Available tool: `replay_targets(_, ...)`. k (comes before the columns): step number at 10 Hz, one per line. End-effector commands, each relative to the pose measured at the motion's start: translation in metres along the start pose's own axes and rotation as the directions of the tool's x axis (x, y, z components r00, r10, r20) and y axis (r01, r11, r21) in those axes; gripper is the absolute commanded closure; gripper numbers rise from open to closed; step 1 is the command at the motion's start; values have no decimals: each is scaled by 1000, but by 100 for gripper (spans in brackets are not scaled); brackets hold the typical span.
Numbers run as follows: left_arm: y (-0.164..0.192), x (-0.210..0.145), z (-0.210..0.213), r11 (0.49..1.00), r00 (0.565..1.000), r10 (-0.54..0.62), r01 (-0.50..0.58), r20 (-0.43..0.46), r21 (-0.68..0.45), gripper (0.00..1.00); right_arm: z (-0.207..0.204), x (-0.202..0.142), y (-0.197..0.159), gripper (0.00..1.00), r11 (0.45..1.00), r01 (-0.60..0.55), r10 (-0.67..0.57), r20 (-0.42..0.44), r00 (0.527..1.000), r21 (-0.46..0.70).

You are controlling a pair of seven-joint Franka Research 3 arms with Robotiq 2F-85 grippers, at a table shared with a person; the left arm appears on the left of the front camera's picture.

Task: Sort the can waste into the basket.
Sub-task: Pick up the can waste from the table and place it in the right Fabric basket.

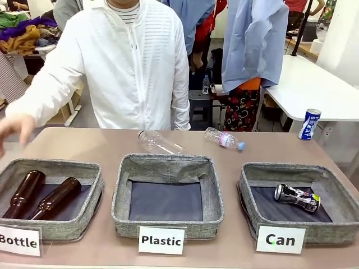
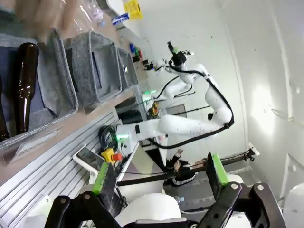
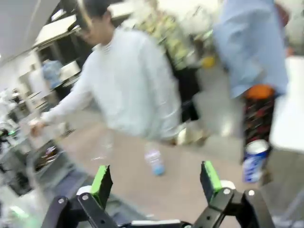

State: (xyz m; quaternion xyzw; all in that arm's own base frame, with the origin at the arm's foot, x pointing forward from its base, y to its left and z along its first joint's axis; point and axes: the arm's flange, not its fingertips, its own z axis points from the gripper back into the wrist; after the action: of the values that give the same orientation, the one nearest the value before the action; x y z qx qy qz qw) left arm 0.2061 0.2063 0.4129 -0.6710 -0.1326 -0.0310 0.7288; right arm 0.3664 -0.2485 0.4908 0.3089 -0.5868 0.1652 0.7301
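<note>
Blue-and-white can (image 3: 255, 160) beyond spread right gripper (image 3: 156, 183); dark can (image 1: 297, 198) in basket (image 1: 283, 171)

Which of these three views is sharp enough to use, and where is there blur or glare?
Front view: sharp, evenly lit, only the person's hand smeared by motion. Left wrist view: fairly sharp, rolled sideways, the wall washed out by glare. Right wrist view: motion-blurred throughout, the blue-and-white can a smear, the right gripper itself comparatively crisp.
</note>
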Motion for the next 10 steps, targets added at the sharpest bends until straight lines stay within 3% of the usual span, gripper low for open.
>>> replay_targets(1,-11,17,-19,999,997,17,-14,-72,44,0,-16,-27,-39,0,932,-252,280,73,957,-261)
replay_targets(2,-14,26,-33,998,993,24,-17,-117,62,0,-17,-36,-55,0,914,-236,278,84,957,-329)
replay_targets(3,-15,38,-54,995,986,43,-28,-160,96,0,-21,-44,-65,0,928,12,26,98,995,-373)
replay_targets(4,-15,52,-79,989,978,76,-49,-195,142,0,9,-26,-41,0,960,-176,197,82,977,-216)
replay_targets(6,-12,83,-128,973,950,132,-70,-282,218,0,9,-26,-41,0,960,-176,197,82,977,-216)
replay_targets(7,-3,92,-147,971,935,159,-91,-317,220,0,0,-42,-55,0,951,-141,167,72,983,-276)
replay_targets(8,5,102,-158,967,930,183,-112,-320,228,0,-9,-39,-64,0,967,-181,192,47,980,-182)
replay_targets(9,14,113,-167,963,921,210,-137,-329,231,0,-24,-38,-100,0,963,-193,206,54,977,-189)
replay_targets(10,25,124,-176,950,911,252,-169,-326,263,0,-41,-47,-132,0,962,-240,238,-28,971,-129)
